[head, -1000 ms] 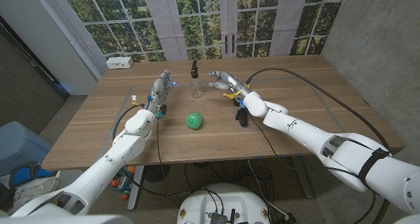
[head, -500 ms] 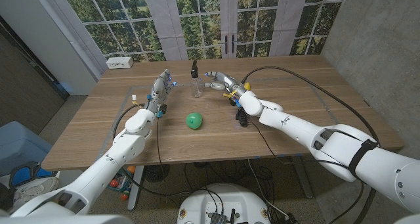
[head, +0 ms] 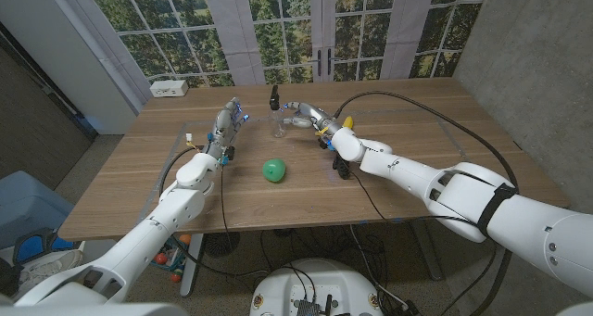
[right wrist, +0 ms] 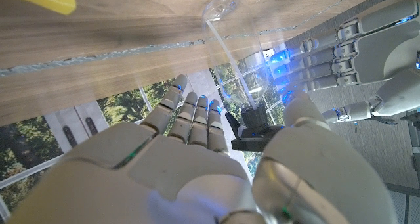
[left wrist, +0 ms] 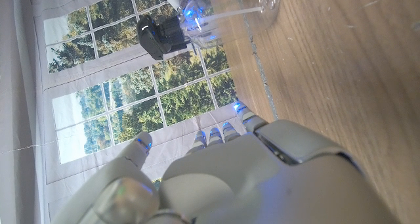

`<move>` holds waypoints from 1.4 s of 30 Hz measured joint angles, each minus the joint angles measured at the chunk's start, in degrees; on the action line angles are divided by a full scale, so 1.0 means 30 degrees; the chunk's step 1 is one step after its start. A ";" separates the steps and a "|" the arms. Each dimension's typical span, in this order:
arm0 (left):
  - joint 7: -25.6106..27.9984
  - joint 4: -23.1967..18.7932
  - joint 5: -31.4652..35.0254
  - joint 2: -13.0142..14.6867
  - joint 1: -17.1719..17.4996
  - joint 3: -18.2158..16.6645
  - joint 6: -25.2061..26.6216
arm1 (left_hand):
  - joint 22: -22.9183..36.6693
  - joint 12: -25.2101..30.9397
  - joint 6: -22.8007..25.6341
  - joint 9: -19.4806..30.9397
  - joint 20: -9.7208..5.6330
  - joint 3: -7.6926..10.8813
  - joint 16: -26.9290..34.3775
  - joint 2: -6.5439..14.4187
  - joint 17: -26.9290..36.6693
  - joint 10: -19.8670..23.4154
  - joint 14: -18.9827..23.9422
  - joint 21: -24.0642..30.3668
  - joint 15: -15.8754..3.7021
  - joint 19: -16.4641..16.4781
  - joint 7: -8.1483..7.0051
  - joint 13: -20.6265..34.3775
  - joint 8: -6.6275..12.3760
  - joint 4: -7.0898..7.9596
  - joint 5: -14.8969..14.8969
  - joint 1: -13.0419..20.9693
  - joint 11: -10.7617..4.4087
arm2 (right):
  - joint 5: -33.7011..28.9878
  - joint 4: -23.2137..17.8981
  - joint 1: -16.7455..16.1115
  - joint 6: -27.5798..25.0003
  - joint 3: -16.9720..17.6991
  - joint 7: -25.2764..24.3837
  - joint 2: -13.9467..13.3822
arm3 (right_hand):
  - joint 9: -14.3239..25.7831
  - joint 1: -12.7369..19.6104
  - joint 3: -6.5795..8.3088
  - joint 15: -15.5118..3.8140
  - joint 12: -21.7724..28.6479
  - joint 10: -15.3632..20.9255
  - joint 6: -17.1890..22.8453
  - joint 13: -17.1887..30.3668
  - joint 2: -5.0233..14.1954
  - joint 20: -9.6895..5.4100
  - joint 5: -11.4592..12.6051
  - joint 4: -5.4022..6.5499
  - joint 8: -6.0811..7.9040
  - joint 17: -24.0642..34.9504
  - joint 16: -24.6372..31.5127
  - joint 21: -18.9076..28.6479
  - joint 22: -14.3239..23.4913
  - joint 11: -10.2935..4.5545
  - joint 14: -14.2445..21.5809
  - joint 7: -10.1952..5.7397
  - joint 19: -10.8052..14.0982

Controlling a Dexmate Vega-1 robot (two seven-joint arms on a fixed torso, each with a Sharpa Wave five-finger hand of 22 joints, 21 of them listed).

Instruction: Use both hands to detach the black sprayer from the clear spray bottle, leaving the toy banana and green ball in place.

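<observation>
Standing upright at the table's [head: 139, 195] far middle, the clear spray bottle [head: 275, 124] with its black sprayer [head: 273, 95] sits between two empty, spread-fingered hands — left hand [head: 228, 124], right hand [head: 304, 115] — neither visibly touching it.

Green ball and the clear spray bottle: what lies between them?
In the head view, only bare wooden table lies between the green ball and the clear spray bottle.

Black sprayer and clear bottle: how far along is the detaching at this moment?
Nothing is done: the black sprayer sits on the clear plastic spray bottle. The right hand is open beside it, the left hand open opposite. Gripping and separating remain. The green ball lies untouched.
</observation>
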 measured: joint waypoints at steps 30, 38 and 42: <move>-0.0188 0.0343 -0.0197 -0.0096 -0.0044 -0.0062 -0.0145 | 0.0000 -0.0073 0.0000 0.0000 0.0000 0.0000 0.0001 0.0000 0.0000 0.0000 0.0000 -0.0129 0.0000 0.0000 0.0000 -0.0001 -0.0076 0.0000 0.0000 0.0000 0.0000 | 0.2943 0.4803 0.2265 -0.0835 -0.2316 0.1615 0.3187 | -0.0003 -0.0088 -0.0645 0.0586 -0.0270 -0.1432 -0.1316 0.0109 -0.0370 0.0688 0.0295 0.0115 -0.0144 0.0094 -0.0186 -0.0652 0.0102 0.0223 -0.1061 0.0105 -0.0133; -0.0206 0.0358 -0.0238 -0.0100 -0.0042 -0.0092 -0.0161 | 0.0000 -0.0073 0.0073 0.0000 0.0104 0.0000 0.0000 0.0000 0.0000 0.0000 0.0000 -0.0127 0.0000 0.0105 0.0074 0.0000 -0.0075 0.0000 0.0000 0.0000 0.0000 | 0.4070 0.4747 0.2511 -0.2739 -0.2728 0.2370 0.3632 | -0.0004 -0.0320 -0.0873 0.0863 -0.0270 -0.1910 -0.1588 0.0179 -0.0592 0.1058 0.0443 0.0183 -0.0144 0.0093 -0.0186 -0.0912 0.0101 0.0614 -0.1185 0.0377 -0.0097; -0.0203 0.0354 -0.0275 -0.0102 0.0000 -0.0103 -0.0160 | 0.0000 -0.0073 0.0104 0.0000 0.0104 0.0000 0.0000 0.0000 0.0000 0.0000 0.0000 -0.0127 0.0000 0.0105 0.0104 -0.0001 -0.0075 0.0000 0.0000 0.0000 0.0000 | 0.4422 0.4330 0.2521 -0.3286 -0.2848 0.2572 0.3696 | 0.0017 -0.0471 -0.0873 0.0775 -0.0242 -0.1807 -0.1585 0.0178 -0.0482 0.1199 0.0618 0.0183 0.0000 0.0181 -0.0186 -0.0983 0.0189 0.0462 -0.0980 0.0374 -0.0097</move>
